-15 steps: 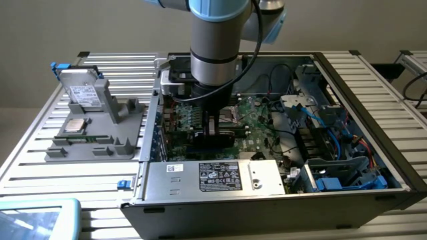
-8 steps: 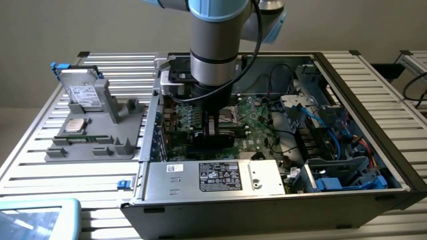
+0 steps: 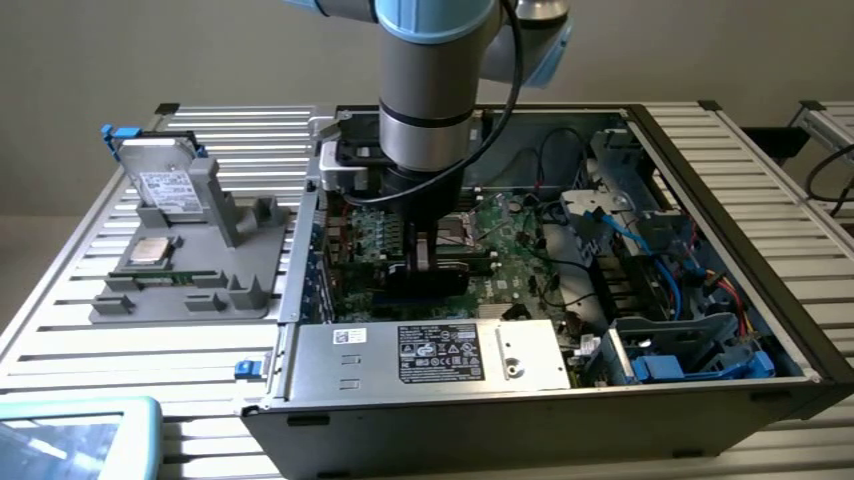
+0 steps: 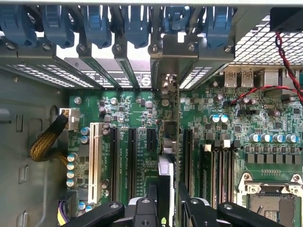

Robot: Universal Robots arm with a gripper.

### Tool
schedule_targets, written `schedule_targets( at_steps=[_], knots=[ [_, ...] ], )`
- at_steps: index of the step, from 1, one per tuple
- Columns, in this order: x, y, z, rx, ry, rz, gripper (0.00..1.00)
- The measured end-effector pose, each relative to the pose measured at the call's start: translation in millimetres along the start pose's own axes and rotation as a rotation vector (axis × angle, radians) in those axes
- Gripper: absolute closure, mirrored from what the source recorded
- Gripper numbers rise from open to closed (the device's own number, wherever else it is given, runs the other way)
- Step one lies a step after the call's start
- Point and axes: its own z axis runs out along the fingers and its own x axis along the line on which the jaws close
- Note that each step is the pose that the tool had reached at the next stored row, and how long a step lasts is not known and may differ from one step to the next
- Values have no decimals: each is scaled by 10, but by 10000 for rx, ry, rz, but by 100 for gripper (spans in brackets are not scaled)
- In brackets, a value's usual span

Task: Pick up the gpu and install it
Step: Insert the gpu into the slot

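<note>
Install step in hand; gripper (image 4: 168, 208) clamped on the gpu (image 4: 169, 142), held edge-on above a motherboard (image 4: 265, 123) slot; judgement: needs straight, aligned seating.

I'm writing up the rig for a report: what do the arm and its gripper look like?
The arm is a thick grey cylinder with a light-blue joint cap and a black band low on the tube. A black cable runs down beside it. The gripper is black, with silver screws on its linkages.
</note>
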Motion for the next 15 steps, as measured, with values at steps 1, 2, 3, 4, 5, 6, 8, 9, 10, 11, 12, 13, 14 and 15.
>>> schedule_targets(
  at_steps=[1,2,3,4,5,6,8,9,10,11,12,13,14,15],
  knots=[
    [0,0,0,0,1,-7,73],
    [0,1,1,0,1,-12,73],
    [0,3,2,1,1,-17,73],
    [0,6,2,1,0,-21,73],
    [0,8,3,1,0,-27,73],
    [0,9,3,1,1,-36,73],
    [0,12,4,2,1,-48,73],
    [0,13,5,1,1,-54,73],
    [0,14,5,1,2,-59,73],
    [0,14,5,1,2,-62,73],
    [0,14,5,1,2,-64,73],
    [0,14,5,1,2,-64,73],
    [0,14,5,0,2,-63,73],
    [0,14,5,0,5,-63,73]
  ],
)
